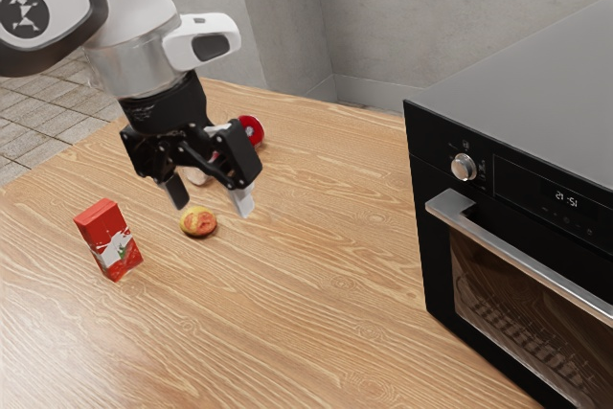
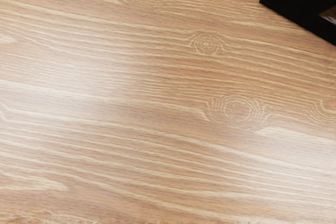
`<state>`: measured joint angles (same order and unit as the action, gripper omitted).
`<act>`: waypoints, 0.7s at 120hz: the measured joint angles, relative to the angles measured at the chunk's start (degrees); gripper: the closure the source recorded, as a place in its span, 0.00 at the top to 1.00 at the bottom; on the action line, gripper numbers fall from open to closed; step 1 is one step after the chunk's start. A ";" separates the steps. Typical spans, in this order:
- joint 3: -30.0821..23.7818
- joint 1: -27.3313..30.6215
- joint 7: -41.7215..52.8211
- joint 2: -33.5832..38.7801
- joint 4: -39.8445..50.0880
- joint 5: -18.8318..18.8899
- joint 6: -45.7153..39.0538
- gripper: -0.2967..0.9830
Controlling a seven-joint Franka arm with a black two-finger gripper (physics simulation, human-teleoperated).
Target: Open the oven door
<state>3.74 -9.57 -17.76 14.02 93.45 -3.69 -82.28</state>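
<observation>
Currently | oven door [image 1: 439,265] faces exterior view's lower left | handle [image 1: 522,254] axis level

Kitchen, I'd say, from this slice of room: black oven [image 1: 437,261] and red carton [image 1: 105,232] up on the wooden table [image 1: 287,318], floor tiles [image 1: 40,120] running past its edge!

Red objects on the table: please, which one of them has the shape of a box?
The red carton with white print, at the exterior view's left. The other red object, partly behind the tool, shows a round face.
</observation>
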 joint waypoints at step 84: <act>10.15 -27.18 -36.38 22.24 24.91 -5.86 -32.35 0.77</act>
<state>13.89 -36.75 -54.14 36.27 118.36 -9.55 -114.63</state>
